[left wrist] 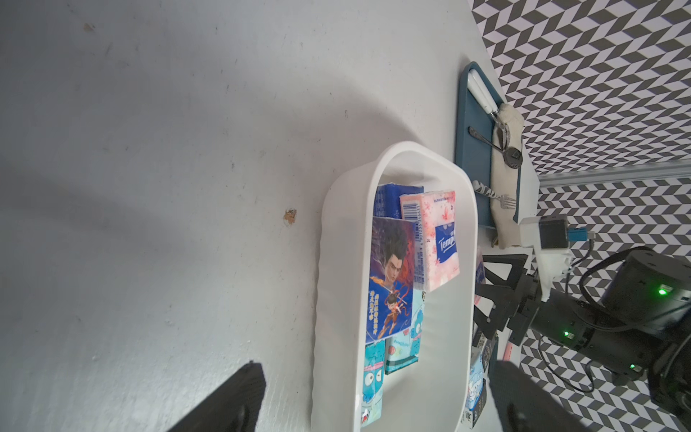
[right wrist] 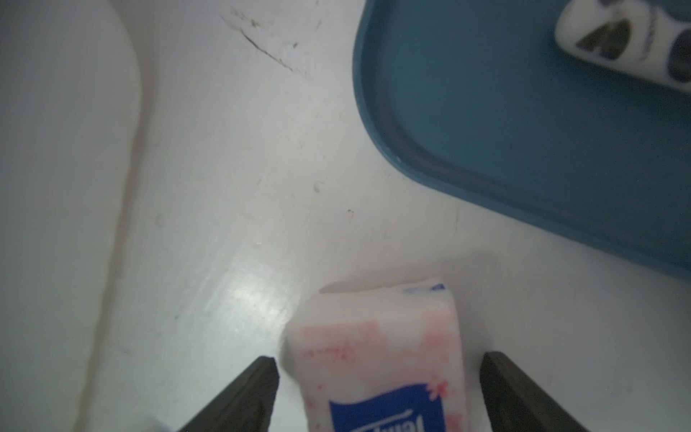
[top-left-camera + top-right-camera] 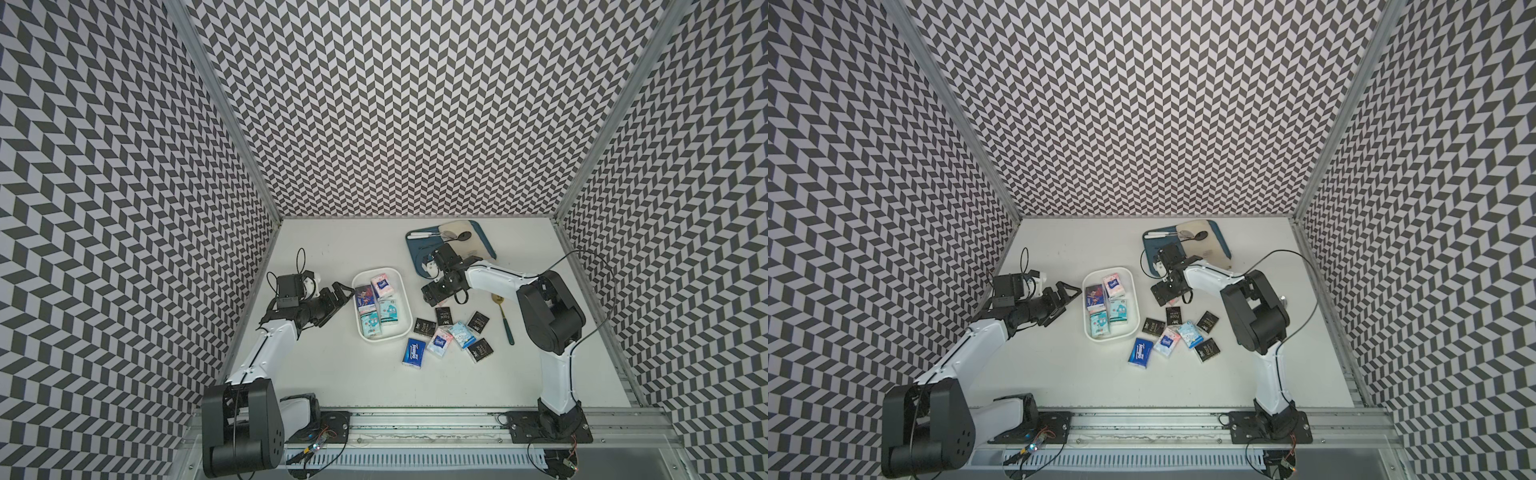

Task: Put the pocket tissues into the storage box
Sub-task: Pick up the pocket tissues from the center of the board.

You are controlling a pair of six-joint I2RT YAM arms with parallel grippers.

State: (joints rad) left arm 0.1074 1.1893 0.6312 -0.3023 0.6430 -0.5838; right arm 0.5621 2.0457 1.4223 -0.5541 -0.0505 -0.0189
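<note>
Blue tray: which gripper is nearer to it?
Right. The right gripper hovers at a corner of the blue tray; the left gripper sits left of the storage box.

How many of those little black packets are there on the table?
4 black packets, all lying right of the storage box: one nearest it, one behind that, one farther right, one frontmost. The box may hide more.

The storage box (image 3: 384, 337) sits mid-table and holds several pocket tissues (image 3: 384, 309). Eight loose packets (image 3: 441, 341) lie near and right of it. The left gripper (image 3: 345, 296), jaws apart, stands just left of the box.
</note>
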